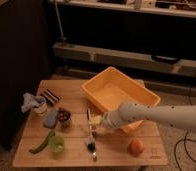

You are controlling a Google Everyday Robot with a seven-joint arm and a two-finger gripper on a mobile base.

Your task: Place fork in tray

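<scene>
The tray (141,95) is a large yellow-orange bin at the back right of the wooden table (116,155). My gripper (95,122) hangs low over the table just in front of the tray's left corner, at the end of the white arm (156,114) that reaches in from the right. It is right over the middle of a brush (90,145) with a black handle and dark head. A thin silvery strip, likely the fork (94,154), shows just below the brush head, in front of the gripper.
An orange fruit (136,146) lies at the front right. A green cup (56,144) and a green pod (42,142) are at the front left. A dark cup (65,117), a grey cloth (51,119), a white mug (36,105) and a striped item (52,96) stand at the left.
</scene>
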